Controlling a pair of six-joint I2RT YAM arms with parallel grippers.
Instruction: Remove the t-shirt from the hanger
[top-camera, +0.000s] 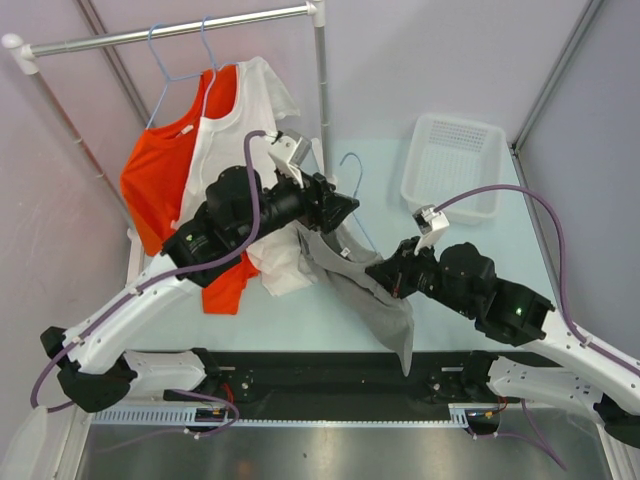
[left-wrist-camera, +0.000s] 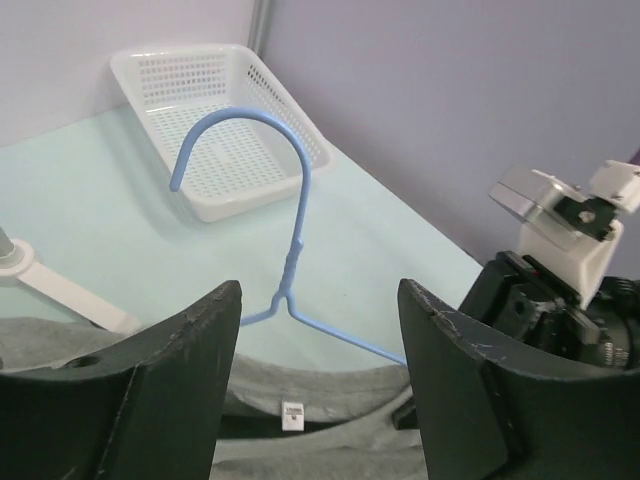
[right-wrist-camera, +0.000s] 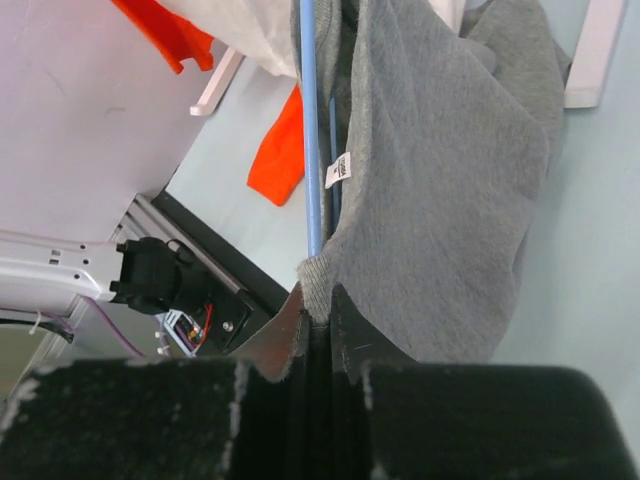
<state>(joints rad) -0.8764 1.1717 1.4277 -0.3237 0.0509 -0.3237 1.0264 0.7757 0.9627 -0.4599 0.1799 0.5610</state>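
Noted left hand (left-wrist-camera: 320, 300) standing wide open just above the grey t-shirt (left-wrist-camera: 330, 370), fingers (left-wrist-camera: 150, 400) well apart and gripping nothing, neck of the blue hanger (left-wrist-camera: 300, 200) framed between them. Found right hand (right-wrist-camera: 318, 322) pinched shut on an edge of the grey t-shirt, directly beside the hanger wire. Located the t-shirt draped on the hanger, low over the bench (top-camera: 290, 325), trailing from the hanger toward the arm bases. Spotted a small white label (left-wrist-camera: 291, 414) inside the collar, just below the hanger neck; print too small to read. Spotted a white tag (right-wrist-camera: 339, 170) touching the hanger wire in the right wrist view; dark print, illegible; cannot tell whether same label. Top view alone: metal rail (top-camera: 170, 32) carrying an orange shirt (top-camera: 160, 180) and a white shirt (top-camera: 230, 130), left of the hanger. Left wrist view alone: full hook curve of the hanger, white mesh basket (left-wrist-camera: 215, 52) beyond it. Right wrist view alone: closed fingertips biting grey cloth beside the hanger.
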